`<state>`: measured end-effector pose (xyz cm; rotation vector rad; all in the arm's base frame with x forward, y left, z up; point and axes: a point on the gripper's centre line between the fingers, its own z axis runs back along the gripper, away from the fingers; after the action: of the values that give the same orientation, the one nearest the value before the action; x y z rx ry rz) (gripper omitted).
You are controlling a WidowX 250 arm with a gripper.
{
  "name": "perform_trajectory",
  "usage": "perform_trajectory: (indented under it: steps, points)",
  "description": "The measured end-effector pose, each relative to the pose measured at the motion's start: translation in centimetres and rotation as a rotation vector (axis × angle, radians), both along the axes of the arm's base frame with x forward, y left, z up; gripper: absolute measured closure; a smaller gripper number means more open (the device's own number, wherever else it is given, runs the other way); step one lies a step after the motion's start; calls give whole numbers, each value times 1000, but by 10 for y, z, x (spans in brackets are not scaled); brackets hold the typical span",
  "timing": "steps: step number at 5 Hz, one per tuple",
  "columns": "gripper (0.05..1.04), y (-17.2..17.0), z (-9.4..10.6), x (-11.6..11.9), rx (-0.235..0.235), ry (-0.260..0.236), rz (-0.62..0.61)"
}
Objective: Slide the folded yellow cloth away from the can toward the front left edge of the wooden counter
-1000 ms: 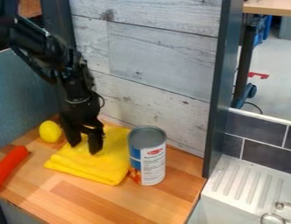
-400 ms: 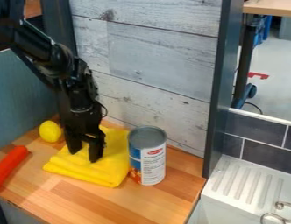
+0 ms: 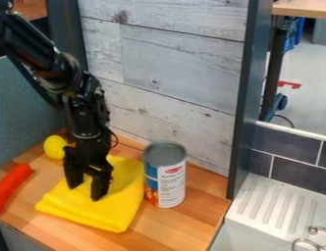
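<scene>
The black gripper (image 3: 86, 192) hangs down over the yellow cloth (image 3: 120, 208), its two fingertips apart and touching or pressing on the cloth's top. The folded cloth lies flat on the wooden counter, and no object stands between the fingers. To the right of the cloth stands a can (image 3: 166, 174) with a grey lid and a blue and white label, upright. A yellow lemon-like object (image 3: 55, 147) sits behind and left of the gripper. At the left edge lies a red-orange cylindrical object (image 3: 11, 185).
A whitish plank wall (image 3: 172, 73) rises behind the counter (image 3: 185, 226), with a teal panel (image 3: 28, 108) at left. A dark upright post (image 3: 247, 98) stands right of the can. Beyond it are a white ribbed drainboard (image 3: 274, 206) and metal rings (image 3: 313, 242).
The gripper has moved toward the counter's front edge, and the yellow cloth has slid the same way beneath it. The can, lemon-like object and red-orange object have stayed put.
</scene>
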<state>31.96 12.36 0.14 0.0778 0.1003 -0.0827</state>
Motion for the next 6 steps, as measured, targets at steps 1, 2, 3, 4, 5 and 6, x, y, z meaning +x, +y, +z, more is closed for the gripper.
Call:
perform_trajectory:
  steps: [1, 2, 3, 4, 5, 6]
  points:
    - [83, -2, -3, -28, 45, 111, 18]
    - [83, -1, -5, -56, 60, 186, 83]
    - [83, -1, -4, -57, 53, 189, 71]
    - [83, -1, -3, -57, 37, 165, 58]
    - [83, -1, -2, -50, 2, 134, 27]
    - [83, 3, 2, -42, 8, 109, 8]
